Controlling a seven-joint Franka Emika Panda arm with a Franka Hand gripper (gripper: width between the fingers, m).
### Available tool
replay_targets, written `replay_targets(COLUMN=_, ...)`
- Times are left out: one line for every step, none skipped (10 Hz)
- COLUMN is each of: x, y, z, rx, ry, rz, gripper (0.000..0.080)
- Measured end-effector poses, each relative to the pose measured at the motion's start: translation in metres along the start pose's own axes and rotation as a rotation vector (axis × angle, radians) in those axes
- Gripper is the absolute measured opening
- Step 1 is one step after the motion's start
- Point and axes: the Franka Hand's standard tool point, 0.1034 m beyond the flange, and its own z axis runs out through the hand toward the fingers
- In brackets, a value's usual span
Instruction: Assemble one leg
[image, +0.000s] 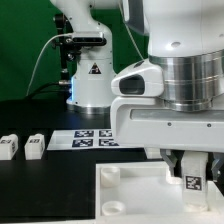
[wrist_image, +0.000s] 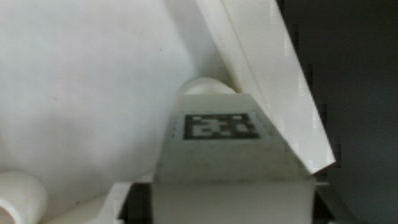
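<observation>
Gripper (image: 191, 174) is pinching the leg (image: 193, 184): in the exterior view the leg's tagged face shows between the two jaws, low at that view's right. The jaws stand pressed in on either side of the leg.

In the wrist view the leg (wrist_image: 219, 150) runs straight out from the hand, so its long axis lies along the gripper's own axis. It points down at the panel (wrist_image: 89, 90) and is not lying flat. No reach to the leg is left, since it is already in the hand. What matters now is where its free end sits against the panel below.

That free end looks rounded and shows close by the panel's slanting edge. Whether it has entered a hole, only touches the surface, or hangs just above it, I cannot tell (the leg hides its own tip).

A round corner socket (wrist_image: 15, 195) shows off to one side of the leg in the wrist view, apart from it. In the exterior view the panel (image: 135, 195) lies under the hand, with a socket (image: 108, 176) towards that view's left.

Farther out, the marker board (image: 95, 135) lies on the dark table (image: 40, 190) behind the panel. Two spare legs (image: 22, 147) sit well apart at the exterior view's left.
</observation>
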Motion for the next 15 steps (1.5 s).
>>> replay_targets(x=0.0000, y=0.0000, z=0.0000, rx=0.000, ry=0.000, rz=-0.001, gripper=0.0293)
replay_targets(x=0.0000, y=0.0000, z=0.0000, rx=0.000, ry=0.000, rz=-0.001, gripper=0.0293)
replay_targets(x=0.0000, y=0.0000, z=0.0000, rx=0.000, ry=0.000, rz=-0.001, gripper=0.0293)
replay_targets(x=0.0000, y=0.0000, z=0.0000, rx=0.000, ry=0.000, rz=-0.001, gripper=0.0293)
replay_targets(x=0.0000, y=0.0000, z=0.0000, rx=0.000, ry=0.000, rz=-0.001, gripper=0.0474)
replay_targets(x=0.0000, y=0.0000, z=0.0001, rx=0.000, ry=0.000, rz=-0.001, gripper=0.0589)
replay_targets(x=0.0000, y=0.0000, z=0.0001, rx=0.000, ry=0.000, rz=-0.001, gripper=0.0589)
replay_targets(x=0.0000, y=0.0000, z=0.0001, rx=0.000, ry=0.000, rz=-0.001, gripper=0.0637)
replay_targets(x=0.0000, y=0.0000, z=0.0001, rx=0.000, ry=0.000, rz=-0.001, gripper=0.0646)
replay_targets(x=0.0000, y=0.0000, z=0.0001, rx=0.000, ry=0.000, rz=-0.001, gripper=0.0646)
replay_targets(x=0.0000, y=0.0000, z=0.0001, rx=0.000, ry=0.000, rz=-0.001, gripper=0.0649)
replay_targets(x=0.0000, y=0.0000, z=0.0001, rx=0.000, ry=0.000, rz=-0.001, gripper=0.0649)
replay_targets(x=0.0000, y=0.0000, z=0.0001, rx=0.000, ry=0.000, rz=-0.001, gripper=0.0640)
replay_targets(x=0.0000, y=0.0000, z=0.0001, rx=0.000, ry=0.000, rz=-0.001, gripper=0.0640)
replay_targets(x=0.0000, y=0.0000, z=0.0001, rx=0.000, ry=0.000, rz=-0.002, gripper=0.0475)
